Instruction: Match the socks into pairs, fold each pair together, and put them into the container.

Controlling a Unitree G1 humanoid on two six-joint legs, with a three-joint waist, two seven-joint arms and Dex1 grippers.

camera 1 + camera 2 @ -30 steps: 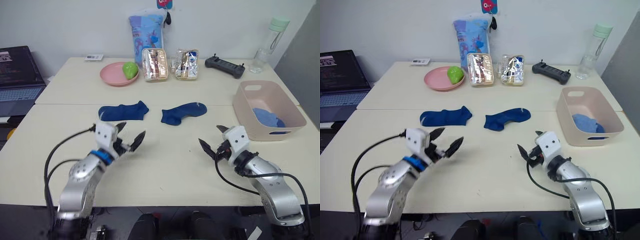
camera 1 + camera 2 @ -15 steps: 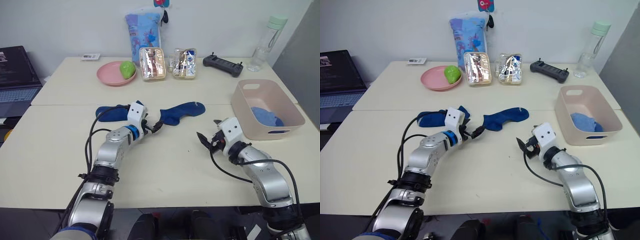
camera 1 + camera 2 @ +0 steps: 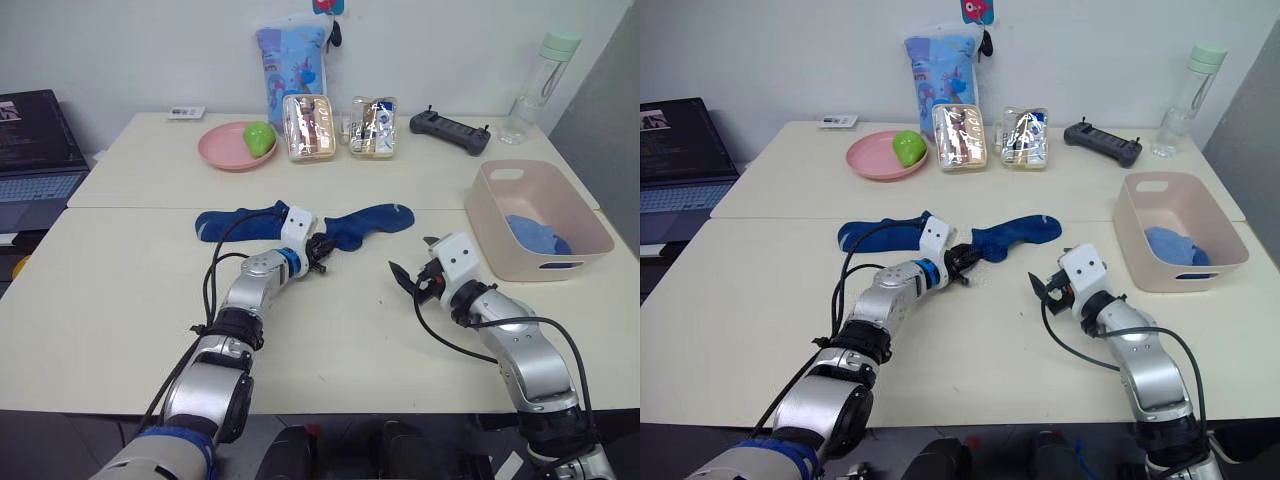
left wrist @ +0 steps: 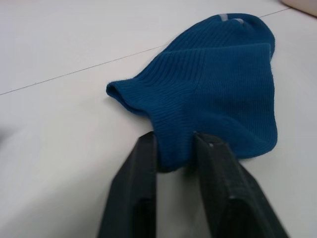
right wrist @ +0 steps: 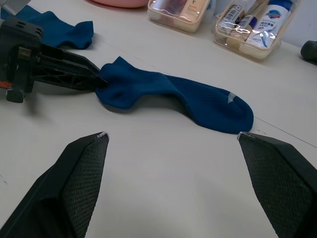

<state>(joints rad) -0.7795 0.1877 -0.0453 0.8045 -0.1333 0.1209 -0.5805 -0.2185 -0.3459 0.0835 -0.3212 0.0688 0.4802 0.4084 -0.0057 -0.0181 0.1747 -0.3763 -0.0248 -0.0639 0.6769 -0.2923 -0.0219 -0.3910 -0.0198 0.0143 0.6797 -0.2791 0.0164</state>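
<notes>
On the cream tabletop [image 3: 120,300], furthest to the robot's left, a dark blue knit ankle sock [image 3: 243,222] lies flat and untouched, presumably waiting as the partner for its neighbour. Just beside it, the left gripper [image 4: 174,159] has its two black fingers nipped onto the cuff edge of a second dark blue knit sock [image 3: 366,224], which rests on the table with its toe pointing toward the container side (a grip at the edge that looks meant for dragging or lifting it over to its mate). Further right, the right gripper [image 3: 410,279] hovers above bare table with its fingers spread wide, holding nothing, near the gripped sock and seemingly ready to help with the fold. At the far right stands the pale pink rectangular plastic tub [image 3: 498,232], well apart from both socks, with a lighter blue bundle of socks [image 3: 538,236] already inside.
</notes>
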